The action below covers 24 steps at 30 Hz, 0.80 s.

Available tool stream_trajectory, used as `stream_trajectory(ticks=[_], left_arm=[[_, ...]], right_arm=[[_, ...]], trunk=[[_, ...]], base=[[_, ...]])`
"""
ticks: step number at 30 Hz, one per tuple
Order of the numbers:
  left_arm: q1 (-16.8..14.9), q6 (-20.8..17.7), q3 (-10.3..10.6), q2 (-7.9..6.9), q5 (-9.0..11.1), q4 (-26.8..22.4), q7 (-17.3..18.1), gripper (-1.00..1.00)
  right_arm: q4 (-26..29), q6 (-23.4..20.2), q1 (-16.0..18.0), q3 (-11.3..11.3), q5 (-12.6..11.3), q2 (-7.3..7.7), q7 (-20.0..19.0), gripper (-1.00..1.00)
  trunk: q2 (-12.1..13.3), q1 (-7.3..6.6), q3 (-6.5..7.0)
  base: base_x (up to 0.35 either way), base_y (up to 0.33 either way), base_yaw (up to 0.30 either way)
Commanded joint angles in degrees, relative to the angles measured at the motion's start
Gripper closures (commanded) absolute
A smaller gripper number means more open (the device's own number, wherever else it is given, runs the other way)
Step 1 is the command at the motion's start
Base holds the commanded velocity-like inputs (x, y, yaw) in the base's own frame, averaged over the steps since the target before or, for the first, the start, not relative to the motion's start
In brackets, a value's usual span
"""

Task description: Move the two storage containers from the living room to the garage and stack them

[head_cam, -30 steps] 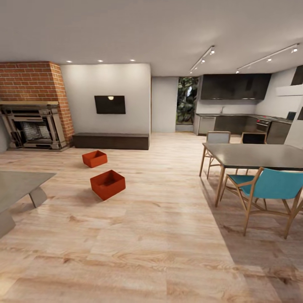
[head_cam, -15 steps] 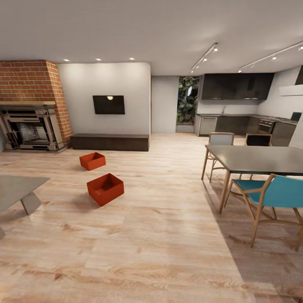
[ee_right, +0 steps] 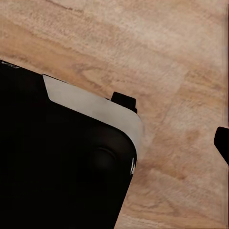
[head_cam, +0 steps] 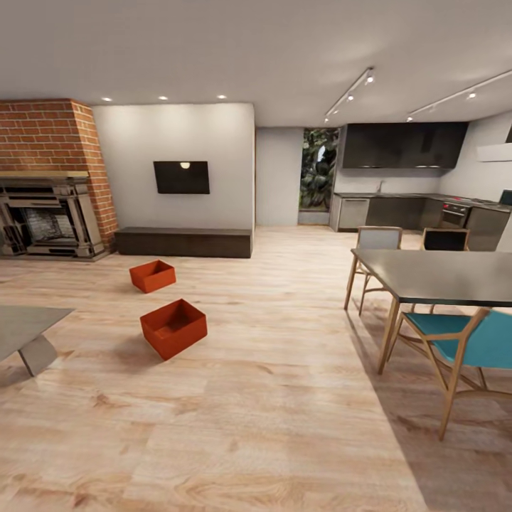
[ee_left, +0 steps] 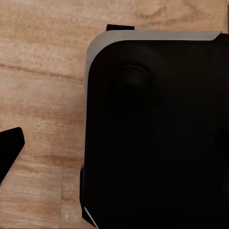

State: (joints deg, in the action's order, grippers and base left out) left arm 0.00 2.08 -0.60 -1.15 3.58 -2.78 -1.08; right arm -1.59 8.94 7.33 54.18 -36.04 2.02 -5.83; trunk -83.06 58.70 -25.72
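Light wood plank floor [head_cam: 284, 398], brick fireplace [head_cam: 50, 178]

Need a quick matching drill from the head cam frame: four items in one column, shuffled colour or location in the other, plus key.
Items
1. nearer storage container
2. chair at the dining table
3. TV
4. fireplace

Descriptions
A. black, mounted on the white wall
B. red brick, far left of the room
C. orange-red, open-topped, on the wood plank floor
D. teal seat, light wood frame

Pairs: 1-C, 2-D, 3-A, 4-B
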Motion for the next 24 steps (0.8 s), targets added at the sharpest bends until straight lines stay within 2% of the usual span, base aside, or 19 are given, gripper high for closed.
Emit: stream_trajectory(ticks=[1, 24], left_arm=[[0.0, 0.1, 0.0, 0.01, 0.4, 0.0, -0.1, -1.0], [0.0, 0.2, 0.0, 0.01, 0.4, 0.0, -0.1, -1.0]], right_arm=[[-0.2, 0.3, 0.0, 0.4, -0.6, -0.02, -0.4, -1.0], [-0.2, 0.3, 0.0, 0.3, -0.6, 0.01, -0.4, -1.0]], trunk=[[0.0, 0.03, -0.05], [0.0, 0.03, -0.05]], base=[[0.324, 0.0, 0.0], [0.324, 0.0, 0.0]])
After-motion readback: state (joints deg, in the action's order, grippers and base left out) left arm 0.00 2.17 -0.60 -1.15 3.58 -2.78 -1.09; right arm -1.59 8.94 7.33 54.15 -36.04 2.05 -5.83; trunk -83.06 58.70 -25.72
